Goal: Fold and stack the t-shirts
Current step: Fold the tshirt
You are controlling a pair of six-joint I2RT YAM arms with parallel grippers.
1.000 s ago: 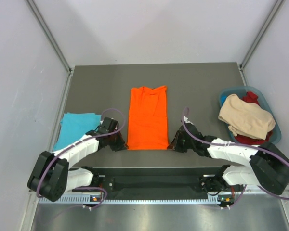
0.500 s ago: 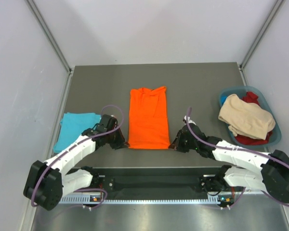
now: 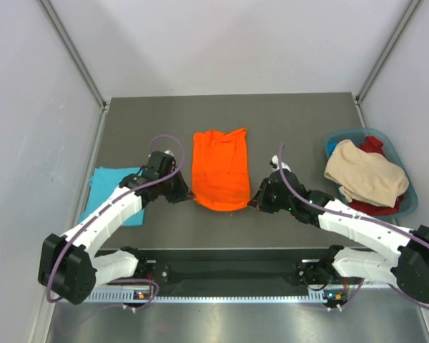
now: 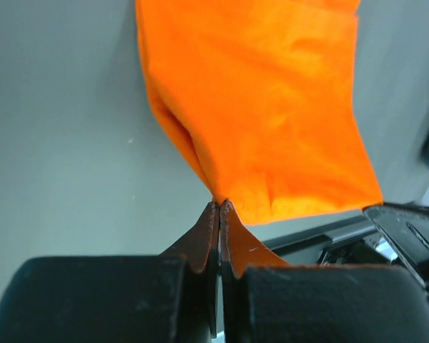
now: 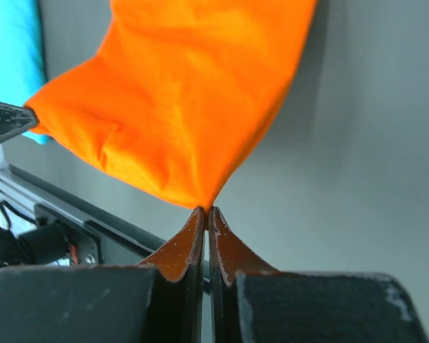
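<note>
Orange t-shirt (image 3: 219, 171) hem between both jaws

Grey table (image 3: 286, 121) carries orange t-shirt (image 3: 219, 168), turquoise t-shirt (image 3: 107, 182) and blue basket (image 3: 352, 131)

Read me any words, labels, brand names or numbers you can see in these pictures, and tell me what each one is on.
No text can be read in any view.
The orange t-shirt, the turquoise t-shirt and the clothes tub show no print or label.
Small coloured marks on the rail by the arm bases are too small to read.
</note>
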